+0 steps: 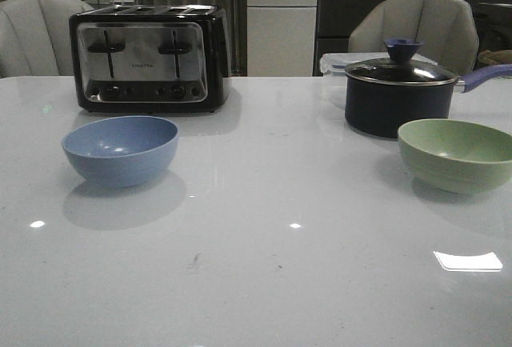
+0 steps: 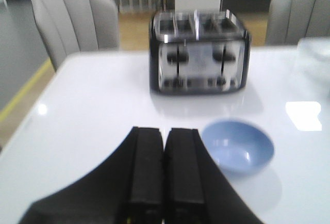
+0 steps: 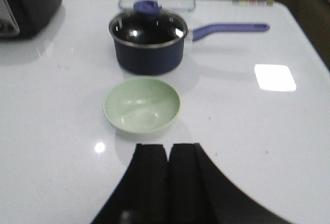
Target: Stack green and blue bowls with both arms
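Before the chrome four-slot toaster (image 1: 150,59), toward my side of the white glossy surface (image 1: 264,267), sits the matte dusty-blue round bowl (image 1: 121,149); the pale sage-green round bowl (image 1: 457,153) rests well off to the toaster's right, just in front of the dark navy lidded pot (image 1: 400,91). My left hand (image 2: 165,170) and right hand (image 3: 167,175) are both pressed together, holding nothing. I judge each should spread first, then pinch a rim squarely.

A toaster (image 1: 149,59) and lidded navy pot (image 1: 400,91) stand on the white table (image 1: 264,283).
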Robot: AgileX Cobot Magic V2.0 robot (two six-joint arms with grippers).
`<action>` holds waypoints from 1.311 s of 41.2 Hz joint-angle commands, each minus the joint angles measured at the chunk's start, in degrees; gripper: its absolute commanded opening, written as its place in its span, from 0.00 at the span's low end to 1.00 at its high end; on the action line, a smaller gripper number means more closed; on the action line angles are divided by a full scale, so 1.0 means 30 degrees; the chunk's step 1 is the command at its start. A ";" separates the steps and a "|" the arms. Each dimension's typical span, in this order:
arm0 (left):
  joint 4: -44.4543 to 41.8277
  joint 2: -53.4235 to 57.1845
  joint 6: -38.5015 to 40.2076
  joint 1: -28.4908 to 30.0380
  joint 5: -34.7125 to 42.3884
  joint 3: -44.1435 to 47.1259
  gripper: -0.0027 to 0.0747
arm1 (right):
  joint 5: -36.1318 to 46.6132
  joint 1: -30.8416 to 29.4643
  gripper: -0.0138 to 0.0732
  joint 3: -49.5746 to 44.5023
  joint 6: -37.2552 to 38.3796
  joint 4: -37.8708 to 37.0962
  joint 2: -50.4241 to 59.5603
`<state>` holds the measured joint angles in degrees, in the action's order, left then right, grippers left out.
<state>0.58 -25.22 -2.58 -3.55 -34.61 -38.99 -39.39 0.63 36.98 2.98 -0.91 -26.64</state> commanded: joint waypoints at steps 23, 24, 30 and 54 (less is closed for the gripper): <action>0.0188 -0.4994 0.0143 0.0052 0.0354 -0.0486 0.55 | -0.0172 -0.0098 0.59 0.0645 -0.0196 -0.0255 -0.6552; 0.0188 -0.5073 0.0097 0.0052 0.0354 -0.0486 0.63 | -0.0072 -0.0098 0.63 0.0645 -0.0196 -0.0255 -0.6804; 0.0188 -0.5125 0.0060 0.0052 0.0354 -0.0486 0.82 | 0.0582 -0.0155 0.79 0.0868 -0.0139 -0.0238 -0.8194; 0.0188 -0.5125 0.0015 0.0052 0.0345 -0.0486 0.81 | -0.1330 -0.3223 0.78 0.9014 -0.4025 0.5380 -1.9174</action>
<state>0.79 -40.30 -2.63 -3.55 -38.33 -38.89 -43.55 -6.43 58.36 -3.33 8.98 -81.09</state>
